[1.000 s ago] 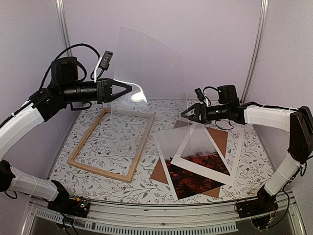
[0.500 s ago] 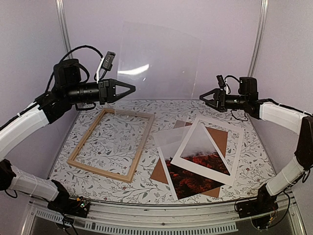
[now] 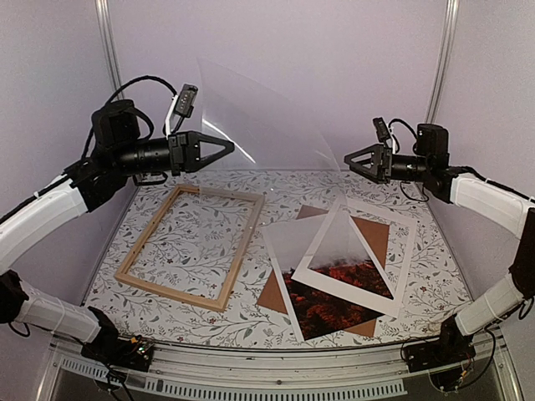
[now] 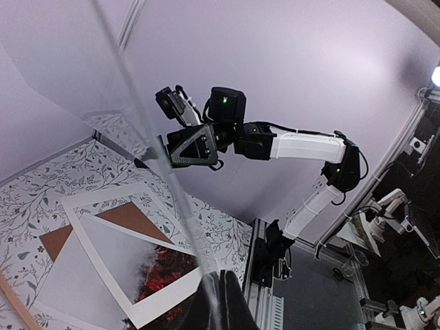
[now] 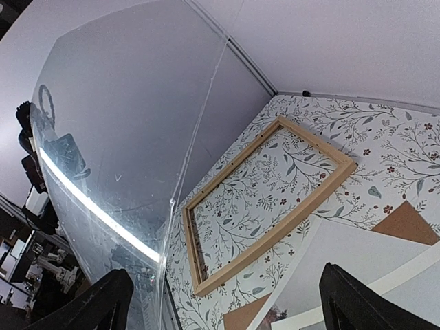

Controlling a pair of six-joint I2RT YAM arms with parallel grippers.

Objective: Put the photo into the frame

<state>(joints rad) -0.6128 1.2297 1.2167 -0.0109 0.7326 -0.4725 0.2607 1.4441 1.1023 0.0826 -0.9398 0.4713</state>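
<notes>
Overhead, the left gripper [image 3: 226,151] is clenched on the left edge of a large clear, rigid plastic sheet [image 3: 267,125], which it holds upright in the air above the far half of the table; in the left wrist view its fingers [image 4: 214,306] are pinched together on the sheet's thin edge. The right gripper [image 3: 349,159] hangs at the sheet's right edge with its jaws spread wide, grasping nothing; whether a fingertip touches the plastic cannot be told. On the table with the leafy floral-print cloth [image 3: 284,192], the large rectangular frame of thin light wood strips [image 3: 147,234] lies flat on the left side with bare cloth inside it. The photo, a thin print with dark red-orange foliage on its near half and misty white-grey on its far half [image 3: 318,309], lies flat just right of the frame, on a plain brown backing board [image 3: 374,236]. A white cardboard mat with a rectangular opening [image 3: 344,288] lies askew over the photo's right part.
</notes>
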